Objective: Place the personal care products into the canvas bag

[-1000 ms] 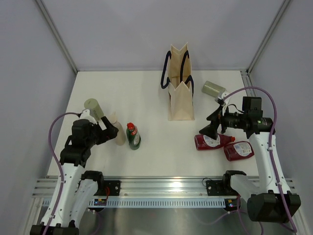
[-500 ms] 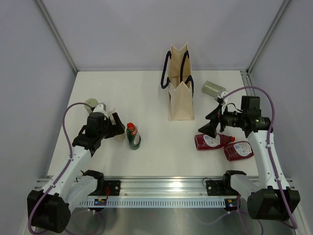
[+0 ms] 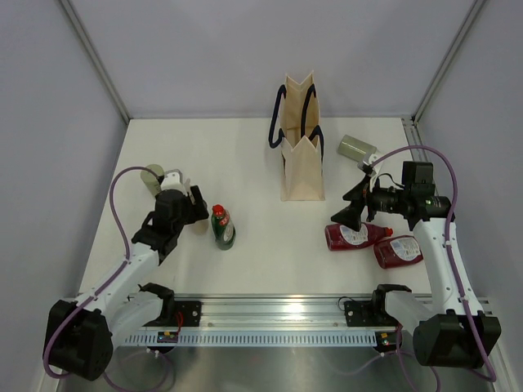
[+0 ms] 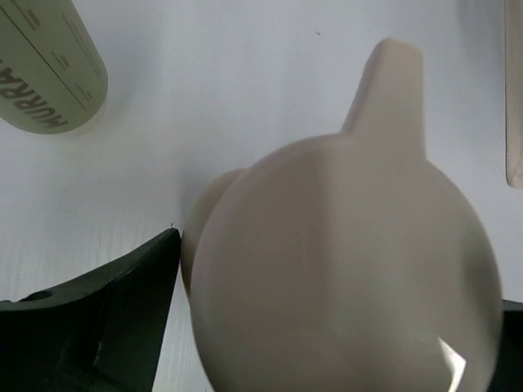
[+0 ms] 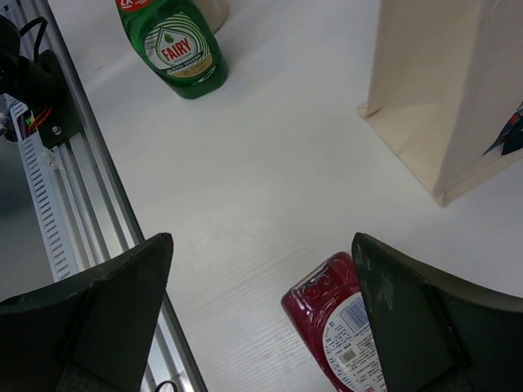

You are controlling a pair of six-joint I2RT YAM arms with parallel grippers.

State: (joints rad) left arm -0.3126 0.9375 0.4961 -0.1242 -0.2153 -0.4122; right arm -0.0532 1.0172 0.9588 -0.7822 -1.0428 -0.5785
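The bag [image 3: 301,167] stands upright at the far centre of the table [image 3: 261,261], its top open. The left gripper [image 3: 194,211] sits around the beige bottle [image 4: 343,269], which stands upright between its jaws. One finger [image 4: 122,310] lies just beside the bottle's wall, the other is nearly out of the wrist view, so a firm grip cannot be confirmed. One olive bottle [image 3: 154,175] stands just behind that gripper. The green bottle [image 3: 222,229] stands close on its right. The right gripper [image 3: 347,208] hangs fully open and empty over the nearer end of a red bottle [image 3: 355,236]. The second red bottle [image 3: 399,251] lies alongside. The other olive bottle [image 3: 356,148] lies right of the bag.
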